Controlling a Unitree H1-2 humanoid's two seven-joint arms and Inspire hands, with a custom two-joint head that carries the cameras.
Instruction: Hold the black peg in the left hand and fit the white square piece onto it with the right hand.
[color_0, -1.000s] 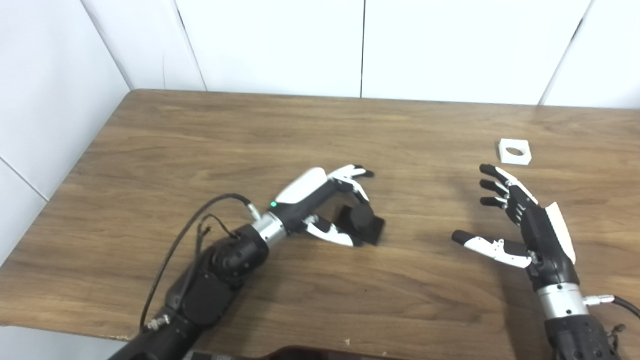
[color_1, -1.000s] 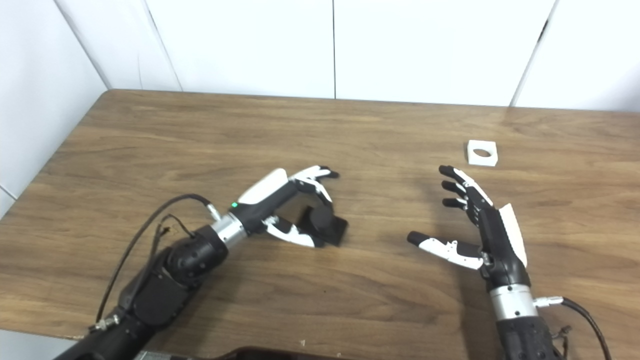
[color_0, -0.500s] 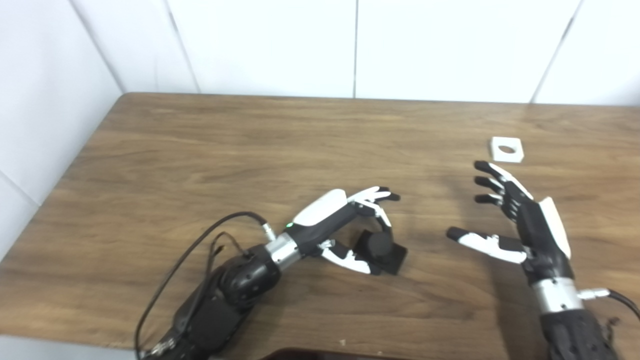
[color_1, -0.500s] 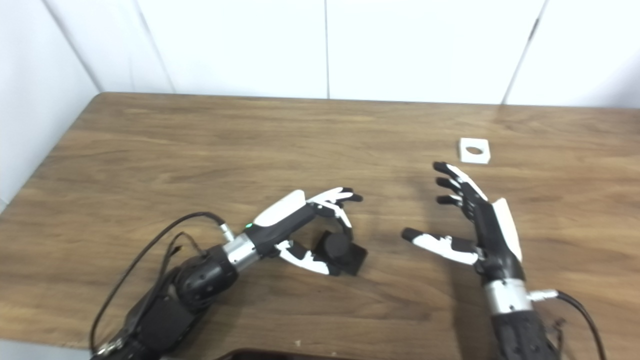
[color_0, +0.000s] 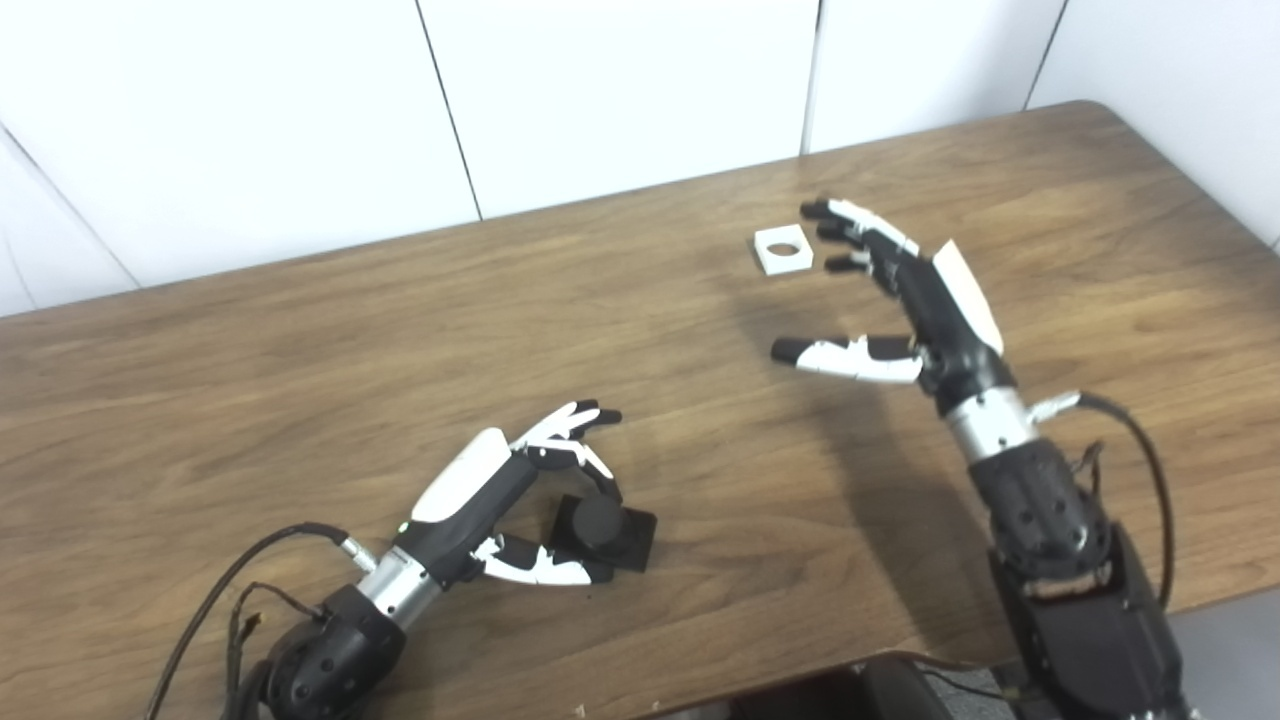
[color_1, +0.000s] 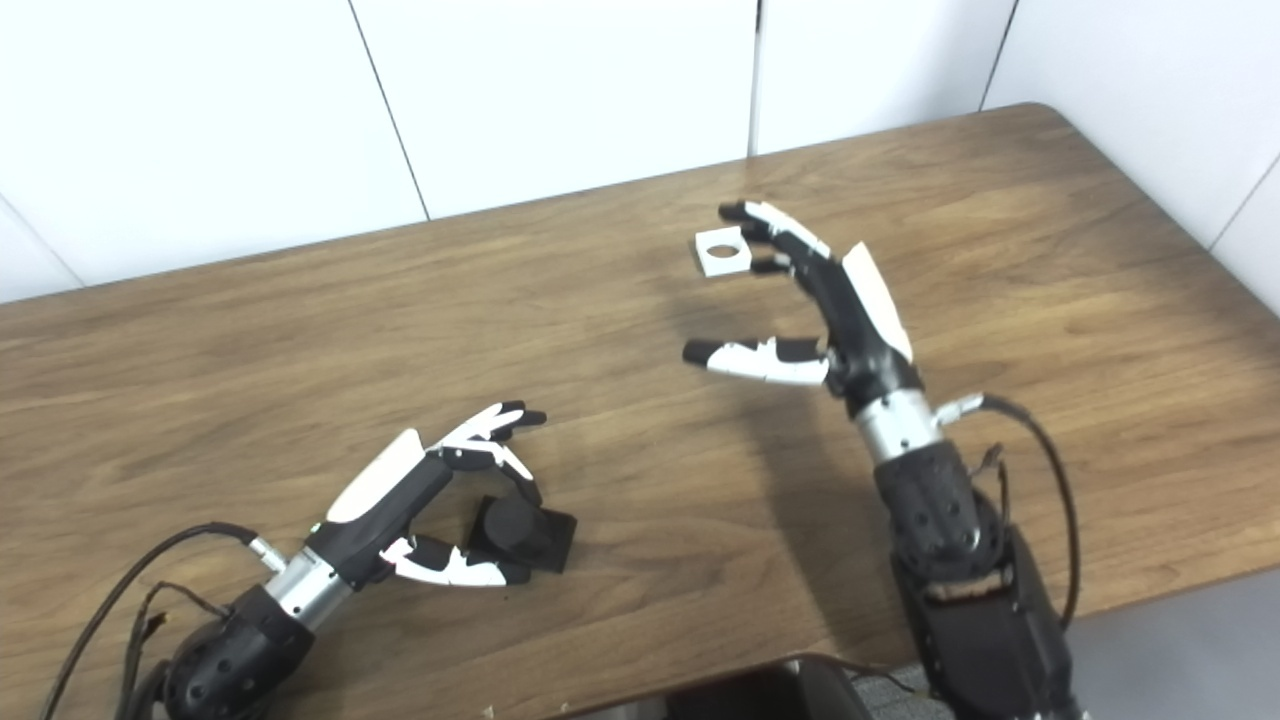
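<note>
The black peg (color_0: 598, 522), a short cylinder on a square base, stands on the wooden table (color_0: 300, 350) near the front left. My left hand (color_0: 497, 492) is cupped around it, fingers arched over its top and thumb lying along the front of the base, holding it between thumb and finger. The white square piece (color_0: 783, 249), with a round hole, lies flat at the back, right of centre. My right hand (color_0: 905, 292) hovers open just to its right, fingertips (color_1: 745, 213) level with the piece and thumb spread out to the left.
White wall panels (color_0: 620, 90) rise right behind the table's far edge. The table's far right corner (color_0: 1085, 105) and front edge (color_0: 760, 680) are in view. Cables (color_0: 1140, 470) trail from both wrists. A dark object (color_1: 760, 695) sits below the front edge.
The camera has swung to the right, shifting the whole picture. My right hand has reached forward until its fingertips are beside the white piece. My left hand stays cupped around the peg.
</note>
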